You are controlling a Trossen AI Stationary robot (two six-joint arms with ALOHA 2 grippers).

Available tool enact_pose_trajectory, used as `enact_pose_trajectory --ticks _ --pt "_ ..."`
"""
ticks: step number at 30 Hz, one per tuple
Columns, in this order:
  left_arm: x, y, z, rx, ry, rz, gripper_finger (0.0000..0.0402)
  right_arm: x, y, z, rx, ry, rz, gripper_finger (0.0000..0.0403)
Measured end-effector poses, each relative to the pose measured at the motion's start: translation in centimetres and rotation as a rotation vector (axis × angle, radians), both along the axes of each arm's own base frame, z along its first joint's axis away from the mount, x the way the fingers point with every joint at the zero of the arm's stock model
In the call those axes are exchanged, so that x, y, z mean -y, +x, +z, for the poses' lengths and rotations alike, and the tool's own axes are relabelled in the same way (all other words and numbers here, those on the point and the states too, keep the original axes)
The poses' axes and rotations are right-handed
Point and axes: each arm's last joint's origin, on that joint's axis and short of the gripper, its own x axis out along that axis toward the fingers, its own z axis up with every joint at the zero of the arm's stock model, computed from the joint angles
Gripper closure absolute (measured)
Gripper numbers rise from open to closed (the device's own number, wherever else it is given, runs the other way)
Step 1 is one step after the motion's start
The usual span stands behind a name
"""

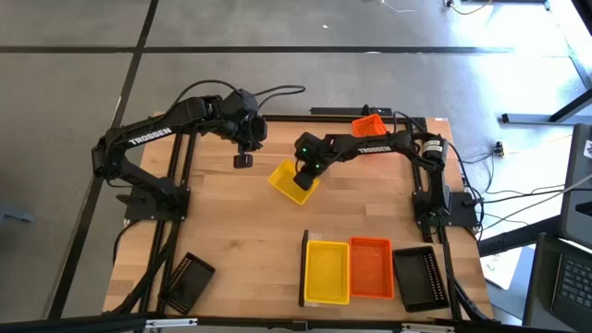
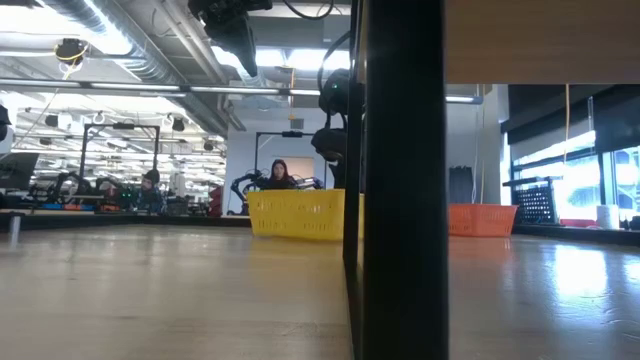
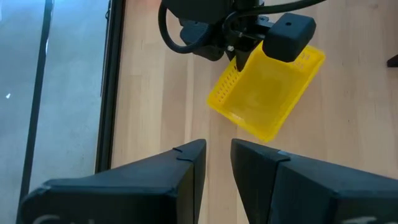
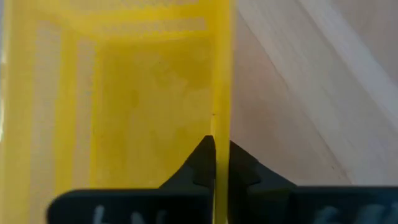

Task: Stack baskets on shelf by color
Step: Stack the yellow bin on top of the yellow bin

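My right gripper [image 1: 305, 168] is shut on a yellow mesh basket [image 1: 291, 183] in the middle of the table; the low view shows the same basket [image 2: 295, 213]. My left gripper [image 1: 242, 159] hangs in the air to the basket's left, its fingers a little apart, touching nothing. The shelf [image 1: 314, 301] lies at the near edge with its dark end piece [image 1: 304, 268] on its left. On it sit a yellow basket [image 1: 326, 271] and an orange basket [image 1: 371, 268], with a black basket [image 1: 418, 277] beside them. Another orange basket [image 1: 370, 123] rests at the far edge. My right gripper pinches one long side wall [image 4: 221, 93] of the yellow basket, one finger [image 4: 198, 163] inside the basket and the other outside. The fingers come from above, pointing down. The basket sits open side up, turned askew to the table's edges; it rests on the table.
A black basket [image 1: 188, 277] lies alone near the table's near left corner. Bare wood stretches between the held basket and the shelf. In the low view the shelf's dark end piece [image 2: 400, 180] blocks the middle, and people show in the room behind.
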Motion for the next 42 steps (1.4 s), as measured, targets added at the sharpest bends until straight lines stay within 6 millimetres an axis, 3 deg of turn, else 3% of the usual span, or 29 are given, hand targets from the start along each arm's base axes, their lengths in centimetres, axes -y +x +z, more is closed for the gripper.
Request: enact_pose_trajectory --ticks 9,13,22,28,38,42 --pt "0.0 0.0 0.0 0.000 0.000 0.001 0.0334 -0.1 0.0 0.1 -0.001 0.013 0.028 0.0400" --pt "0.0 0.0 0.0 0.000 -0.001 0.001 0.0334 -0.1 0.2 1.1 0.001 0.014 0.055 0.0401" --pt "0.0 0.0 0.0 0.009 -0.030 0.037 0.0334 -0.4 0.5 7.8 -0.076 -0.077 0.206 0.0402" --pt "0.6 -0.2 0.2 0.033 -0.078 0.037 0.0334 -2.1 0.7 12.4 -0.121 -0.165 0.339 0.0403" --pt "4.6 -1.8 2.3 0.122 -0.136 -0.118 0.0334 -4.9 0.2 17.4 -0.188 -0.320 0.409 0.0403" --pt "6.4 -3.3 3.6 0.176 -0.175 -0.129 0.0334 -5.9 -0.2 19.5 -0.207 -0.412 0.399 0.0403"
